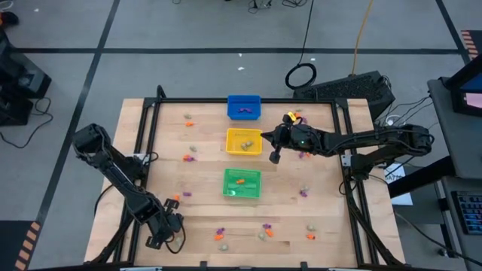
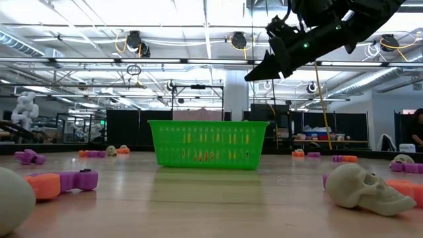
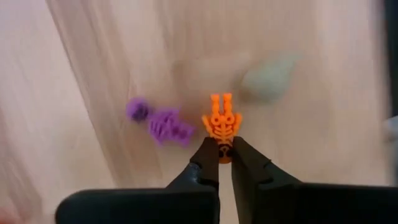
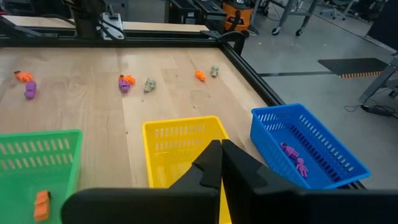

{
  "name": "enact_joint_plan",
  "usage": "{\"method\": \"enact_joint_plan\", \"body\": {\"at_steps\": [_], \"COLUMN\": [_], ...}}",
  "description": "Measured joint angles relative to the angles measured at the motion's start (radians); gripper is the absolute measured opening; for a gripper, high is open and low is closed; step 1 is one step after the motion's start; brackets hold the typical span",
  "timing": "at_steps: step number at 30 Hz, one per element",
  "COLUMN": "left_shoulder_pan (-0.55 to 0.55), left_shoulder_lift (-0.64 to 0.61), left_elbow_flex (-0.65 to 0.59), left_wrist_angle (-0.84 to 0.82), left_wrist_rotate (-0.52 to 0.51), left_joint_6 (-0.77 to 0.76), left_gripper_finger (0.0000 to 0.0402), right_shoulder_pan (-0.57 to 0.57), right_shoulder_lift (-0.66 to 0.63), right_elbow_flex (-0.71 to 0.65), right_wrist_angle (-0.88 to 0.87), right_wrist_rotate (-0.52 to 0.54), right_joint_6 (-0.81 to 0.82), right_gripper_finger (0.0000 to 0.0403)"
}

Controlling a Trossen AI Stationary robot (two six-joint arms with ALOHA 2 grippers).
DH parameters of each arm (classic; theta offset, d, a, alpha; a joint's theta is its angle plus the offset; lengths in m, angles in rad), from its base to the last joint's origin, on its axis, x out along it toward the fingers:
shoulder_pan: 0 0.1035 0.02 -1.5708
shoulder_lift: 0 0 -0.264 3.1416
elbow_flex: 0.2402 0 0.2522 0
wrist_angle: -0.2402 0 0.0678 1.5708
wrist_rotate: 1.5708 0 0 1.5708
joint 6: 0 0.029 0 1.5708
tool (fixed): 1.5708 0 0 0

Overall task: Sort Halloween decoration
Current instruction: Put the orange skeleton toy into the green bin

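While the right gripper (image 1: pixel 274 159) hovers with fingers closed and empty beside the yellow bin (image 1: pixel 244 141), the left gripper (image 3: pixel 224 160), low at the near-left counter (image 1: pixel 203 188), has its fingers closed on the end of an orange skeleton trinket (image 3: pixel 222 125); a purple trinket (image 3: pixel 160 122) lies just beside it. Step in hand: the pick. Other trinkets lie scattered across the counter. Next move, judged: lift and carry to the green bin (image 1: pixel 242 183), which holds orange pieces.

The wooden table (image 1: pixel 203 203) carries 3 bins (image 1: pixel 242 183) and scattered trinkets (image 1: pixel 264 229).
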State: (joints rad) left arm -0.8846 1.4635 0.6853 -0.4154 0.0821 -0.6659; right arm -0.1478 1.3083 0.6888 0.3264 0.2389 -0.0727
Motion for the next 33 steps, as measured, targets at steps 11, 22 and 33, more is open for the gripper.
{"method": "enact_joint_plan", "body": {"at_steps": [11,22,33], "left_shoulder_pan": [0.205,0.735,0.856], "left_shoulder_lift": [-0.193,-0.14,0.056], "left_elbow_flex": [0.003,0.005,0.152], "left_wrist_angle": [0.032,0.436,0.443], "left_wrist_rotate": [-0.252,-0.14,0.046], "left_joint_6": [0.161,0.52,0.62], "left_gripper_finger": [0.0005,0.0005,0.0004], "right_shoulder_pan": [0.0,0.0,0.0], "right_shoulder_lift": [0.0,0.0,0.0], "right_elbow_flex": [0.0,0.0,0.0], "right_wrist_angle": [-0.002,-0.002,-0.003], "right_wrist_rotate": [-0.003,-0.004,-0.004], "right_joint_6": [0.0,-0.01,-0.018], "right_gripper_finger": [0.0,0.0,0.0]}}
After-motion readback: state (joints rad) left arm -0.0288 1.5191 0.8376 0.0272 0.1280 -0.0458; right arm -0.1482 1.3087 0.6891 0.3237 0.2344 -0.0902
